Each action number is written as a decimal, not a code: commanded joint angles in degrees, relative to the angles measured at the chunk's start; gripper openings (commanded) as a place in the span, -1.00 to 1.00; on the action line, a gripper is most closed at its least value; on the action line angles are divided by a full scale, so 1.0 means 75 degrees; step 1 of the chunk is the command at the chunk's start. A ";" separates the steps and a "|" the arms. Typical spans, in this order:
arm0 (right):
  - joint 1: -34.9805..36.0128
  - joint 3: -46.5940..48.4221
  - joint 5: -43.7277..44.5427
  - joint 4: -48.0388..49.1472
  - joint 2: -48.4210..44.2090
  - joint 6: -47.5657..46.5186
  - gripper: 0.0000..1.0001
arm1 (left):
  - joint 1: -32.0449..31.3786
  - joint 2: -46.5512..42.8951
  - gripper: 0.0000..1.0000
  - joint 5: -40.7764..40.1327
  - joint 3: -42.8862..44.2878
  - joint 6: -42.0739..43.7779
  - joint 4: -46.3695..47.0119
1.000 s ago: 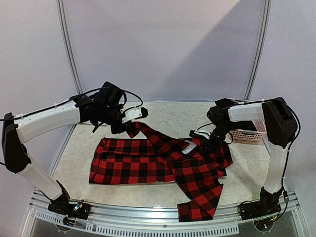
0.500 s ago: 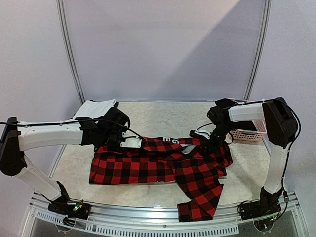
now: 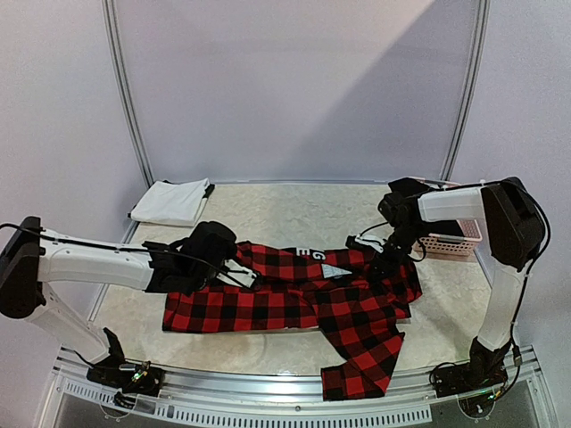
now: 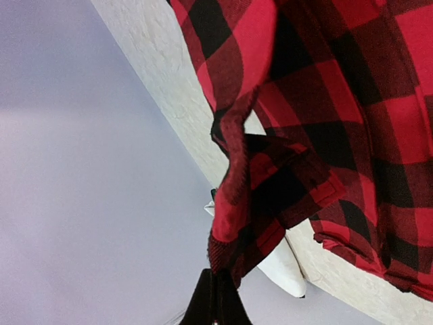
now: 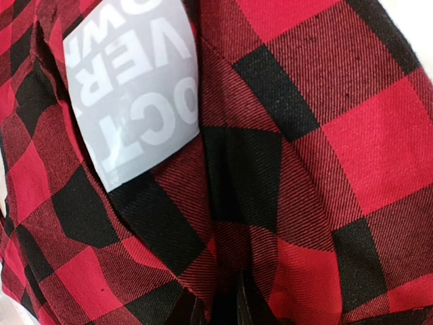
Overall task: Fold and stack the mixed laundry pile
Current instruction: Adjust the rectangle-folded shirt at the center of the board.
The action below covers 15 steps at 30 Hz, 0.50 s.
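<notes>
**Checked shirt spread on the counter, a hand at each end**

The red-and-black flannel shirt (image 3: 294, 303) lies open across the near middle of the counter (image 3: 303, 209), with one sleeve trailing towards the near edge on the right. The left hand (image 3: 239, 275) is raised at the shirt's far-left edge. Its wrist camera shows the fingers closed tight on a bunched fold of the checked fabric. The right hand (image 3: 384, 260) is pressed down into the shirt's far-right part, near the collar. Fabric lies between its fingertips, but I cannot tell whether they are clamping it.

A folded white cloth (image 3: 171, 201) rests apart in the far-left corner. A pink basket (image 3: 451, 243) stands at the right edge, just beyond the right arm.

The counter is pale and stone-patterned, backed by a plain lilac wall (image 3: 294, 89).

A grey label (image 5: 132, 101) inside the shirt carries white letters, of which "OW", "VER" and "OCT" can be read.
</notes>
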 commanded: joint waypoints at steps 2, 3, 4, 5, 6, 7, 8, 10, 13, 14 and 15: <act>-0.0058 -0.0115 -0.0159 -0.0173 -0.0260 -0.0186 -0.62 | -0.0553 -0.0568 -0.50 -0.0454 -0.0002 -0.0987 -0.1970; -0.0061 -0.0133 -0.0208 -0.0221 -0.0307 -0.0232 -0.58 | -0.0640 -0.0618 -0.23 -0.0405 0.0045 -0.1580 -0.2397; -0.0060 -0.0152 -0.0247 -0.0266 -0.0333 -0.0276 -0.55 | -0.0686 -0.0655 0.00 -0.0408 0.0057 -0.2014 -0.2620; -0.0066 -0.0156 -0.0288 -0.0304 -0.0384 -0.0331 -0.51 | -0.0711 -0.0715 0.12 -0.0402 0.0102 -0.2469 -0.2909; -0.0065 -0.0141 -0.0336 -0.0375 -0.0420 -0.0357 -0.48 | -0.0718 -0.0781 0.22 -0.0340 0.0219 -0.2938 -0.3163; -0.0063 -0.0109 -0.0400 -0.0466 -0.0471 -0.0406 -0.45 | -0.0705 -0.0873 0.29 -0.0251 0.0383 -0.3527 -0.3412; -0.0065 -0.0059 -0.0489 -0.0587 -0.0562 -0.0472 -0.43 | -0.0674 -0.0975 0.32 -0.0147 0.0558 -0.4099 -0.3622; -0.0058 0.0097 -0.0729 -0.0927 -0.0737 -0.0578 -0.35 | -0.0504 -0.1254 0.42 0.0071 0.0966 -0.5274 -0.3889; -0.0061 0.0430 -0.1151 -0.1375 -0.1082 -0.0741 -0.17 | 0.0233 -0.1652 0.57 0.0843 0.1535 -0.7575 -0.4034; -0.0058 0.0544 -0.1239 -0.1431 -0.1194 -0.0740 -0.14 | 0.0516 -0.1734 0.57 0.1071 0.1696 -0.8443 -0.4019; -0.0067 0.0652 -0.1322 -0.1406 -0.1270 -0.0616 -0.10 | 0.0794 -0.1754 0.57 0.1346 0.1826 -0.9372 -0.4021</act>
